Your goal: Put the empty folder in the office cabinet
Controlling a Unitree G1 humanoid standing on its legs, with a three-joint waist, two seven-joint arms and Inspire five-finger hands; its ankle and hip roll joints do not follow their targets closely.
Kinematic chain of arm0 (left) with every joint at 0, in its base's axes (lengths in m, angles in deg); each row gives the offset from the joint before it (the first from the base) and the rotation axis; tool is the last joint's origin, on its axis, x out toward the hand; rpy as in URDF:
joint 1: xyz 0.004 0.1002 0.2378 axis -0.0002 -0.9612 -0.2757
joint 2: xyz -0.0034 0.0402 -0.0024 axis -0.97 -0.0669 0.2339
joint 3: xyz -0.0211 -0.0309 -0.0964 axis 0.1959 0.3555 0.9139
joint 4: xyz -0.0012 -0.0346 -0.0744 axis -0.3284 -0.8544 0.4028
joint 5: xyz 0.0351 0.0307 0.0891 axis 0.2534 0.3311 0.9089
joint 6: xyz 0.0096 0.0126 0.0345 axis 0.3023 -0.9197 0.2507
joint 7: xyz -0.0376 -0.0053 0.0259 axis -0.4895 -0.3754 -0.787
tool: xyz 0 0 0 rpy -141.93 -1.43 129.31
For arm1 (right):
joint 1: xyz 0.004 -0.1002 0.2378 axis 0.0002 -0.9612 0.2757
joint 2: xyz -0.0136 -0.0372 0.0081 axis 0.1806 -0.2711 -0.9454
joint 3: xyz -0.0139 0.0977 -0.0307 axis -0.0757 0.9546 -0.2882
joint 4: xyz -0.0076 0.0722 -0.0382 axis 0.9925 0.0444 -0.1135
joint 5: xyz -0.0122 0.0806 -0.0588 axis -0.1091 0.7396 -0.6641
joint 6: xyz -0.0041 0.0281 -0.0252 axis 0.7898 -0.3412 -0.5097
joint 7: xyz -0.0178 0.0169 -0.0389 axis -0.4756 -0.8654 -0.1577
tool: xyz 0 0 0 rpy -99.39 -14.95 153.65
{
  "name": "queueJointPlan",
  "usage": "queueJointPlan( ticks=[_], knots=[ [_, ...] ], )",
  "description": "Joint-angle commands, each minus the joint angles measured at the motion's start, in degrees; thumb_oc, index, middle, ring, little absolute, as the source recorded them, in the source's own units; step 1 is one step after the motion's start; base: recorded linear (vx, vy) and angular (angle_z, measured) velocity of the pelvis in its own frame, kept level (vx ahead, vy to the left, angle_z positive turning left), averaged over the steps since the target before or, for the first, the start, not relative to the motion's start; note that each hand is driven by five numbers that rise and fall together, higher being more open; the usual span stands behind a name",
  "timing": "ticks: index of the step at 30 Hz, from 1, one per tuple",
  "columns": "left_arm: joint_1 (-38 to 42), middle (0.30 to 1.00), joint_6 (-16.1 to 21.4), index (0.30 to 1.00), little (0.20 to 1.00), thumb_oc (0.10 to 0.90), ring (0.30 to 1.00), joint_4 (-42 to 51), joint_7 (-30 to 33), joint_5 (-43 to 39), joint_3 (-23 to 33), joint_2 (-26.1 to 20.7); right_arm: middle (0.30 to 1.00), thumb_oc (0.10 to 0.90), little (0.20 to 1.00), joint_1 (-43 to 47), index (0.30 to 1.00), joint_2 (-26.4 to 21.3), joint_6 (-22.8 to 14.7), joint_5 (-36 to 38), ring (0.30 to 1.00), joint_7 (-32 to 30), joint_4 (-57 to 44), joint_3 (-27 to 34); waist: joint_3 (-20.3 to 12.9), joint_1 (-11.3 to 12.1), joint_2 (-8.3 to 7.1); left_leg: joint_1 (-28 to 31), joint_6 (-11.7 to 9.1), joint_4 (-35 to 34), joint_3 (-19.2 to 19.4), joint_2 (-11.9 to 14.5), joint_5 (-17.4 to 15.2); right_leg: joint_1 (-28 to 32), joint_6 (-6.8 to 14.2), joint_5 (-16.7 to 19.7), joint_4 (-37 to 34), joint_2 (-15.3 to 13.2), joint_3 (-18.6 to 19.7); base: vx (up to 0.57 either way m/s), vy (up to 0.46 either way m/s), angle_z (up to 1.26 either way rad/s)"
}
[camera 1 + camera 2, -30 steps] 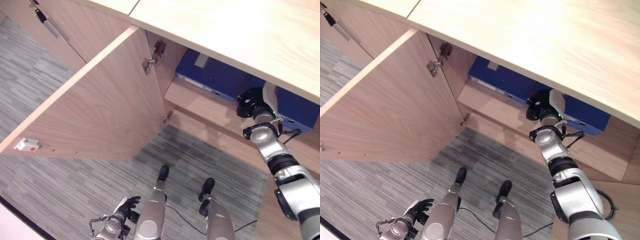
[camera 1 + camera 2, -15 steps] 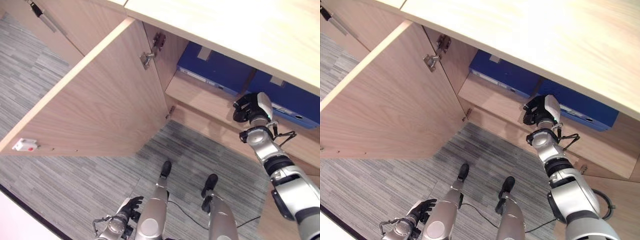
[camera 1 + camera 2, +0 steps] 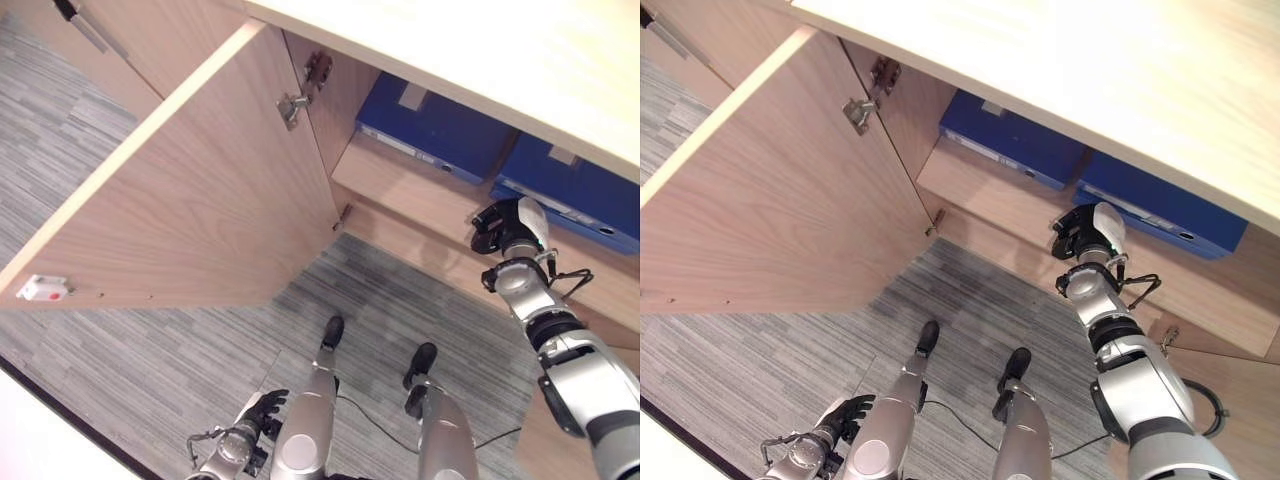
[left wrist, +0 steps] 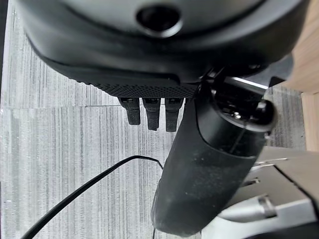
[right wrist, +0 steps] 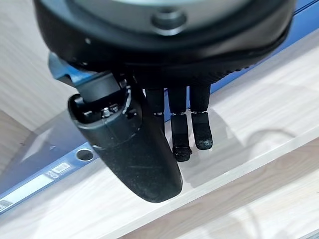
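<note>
Right wrist view: folder [image 5: 45, 172] partly hidden behind empty right hand [image 5: 149, 144]

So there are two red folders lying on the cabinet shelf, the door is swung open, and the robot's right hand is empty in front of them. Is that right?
Not quite: the two folders are blue, not red, as the left eye view shows. The rest holds: they lie on the shelf, the cabinet door is swung open, and the right hand is empty in front of them.
</note>
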Motion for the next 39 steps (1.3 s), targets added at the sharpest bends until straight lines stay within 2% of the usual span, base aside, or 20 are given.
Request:
queueJointPlan(
  ticks=[1, 5, 8, 9, 16, 29, 39],
  knots=[
    [-2.94, 0.9, 0.96, 0.9, 0.9, 0.8, 0.9, 0.0, 0.71, -1.26, -2.6, -1.6, 0.3, 0.4, 0.3, 6.04, 0.3, -6.3, -1.98, 0.91, 0.3, -2.49, -2.23, -2.33, -1.41, 0.55, 0.45, -1.18, -0.64, 0.6, -1.18, 0.37, -3.97, 0.57, 4.16, -6.12, 3.98, -2.3, 4.21, 0.0, 0.0, 0.0],
    [-2.87, 0.9, 1.55, 0.9, 0.9, 0.8, 0.9, 0.78, 0.89, -1.58, -3.46, -1.97, 0.3, 0.4, 0.3, 10.48, 0.3, -9.07, -0.85, -1.32, 0.3, -3.28, 0.64, -4.7, -0.1, 1.11, 1.54, -2.89, -0.86, 0.77, -1.16, 0.14, -3.21, -1.18, 4.27, -6.09, 4.59, -2.74, 4.01, 0.0, 0.0, 0.0],
    [-2.94, 0.9, 1.71, 0.9, 0.9, 0.8, 0.9, 1.31, 0.79, -1.67, -3.87, -2.04, 0.3, 0.4, 0.3, 11.51, 0.3, -9.98, -0.8, -1.54, 0.3, -3.91, 1.74, -4.82, 0.23, 1.19, 1.82, -3.52, -0.85, 0.89, -1.19, 0.06, -3.05, -1.82, 4.3, -6.08, 4.83, -2.82, 3.99, 0.0, -0.004, 0.01],
    [-3.01, 0.9, 1.92, 0.9, 0.9, 0.8, 0.9, 1.82, 0.86, -2.01, -4.28, -2.24, 0.3, 0.4, 0.3, 12.81, 0.3, -11.6, -0.58, -2.09, 0.3, -4.85, 2.27, -5.51, 0.58, 1.4, 2.13, -4.2, -0.88, 0.85, -1.26, -0.05, -2.88, -2.47, 4.39, -6.15, 5.08, -2.97, 3.89, 0.0, 0.0, 0.0],
    [-3.03, 0.9, 2.2, 0.9, 0.9, 0.8, 0.9, 1.43, 0.45, -1.25, -4.73, -2.63, 0.3, 0.4, 0.3, 17.41, 0.3, -16.82, -0.06, -6.73, 0.3, -5.24, 2.36, -10.4, 0.8, 1.92, 2.55, -5.53, -1.12, 0.28, -1.44, -0.12, -2.44, -4.11, 4.58, -6.32, 5.72, -3.29, 3.62, 0.02, -0.008, 0.04],
    [-3.51, 0.9, 2.22, 0.9, 0.9, 0.8, 0.9, 1.65, 0.16, -2.85, -5.15, -3.69, 0.3, 0.4, 0.3, 26.91, 0.3, -18.72, 0.62, -5.25, 0.3, -5.64, 5.95, -15.04, 0.15, 2.76, 3.23, -6.3, -1.0, 0.19, -1.4, -0.58, -2.59, -5.73, 4.72, -6.22, 6.36, -3.69, 3.86, 0.01, 0.0, 0.0],
    [-2.69, 0.9, 1.72, 0.9, 0.9, 0.8, 0.9, 0.06, 0.56, -2.42, -4.31, -3.05, 0.3, 0.4, 0.3, 25.41, 0.3, -17.27, 0.49, -4.88, 0.3, -6.34, 3.89, -13.65, -0.94, 2.44, 2.5, -5.91, -0.87, 0.52, -1.39, -0.85, -3.26, -4.94, 4.53, -6.3, 6.16, -3.67, 3.91, 0.0, 0.002, 0.01]
  ],
)
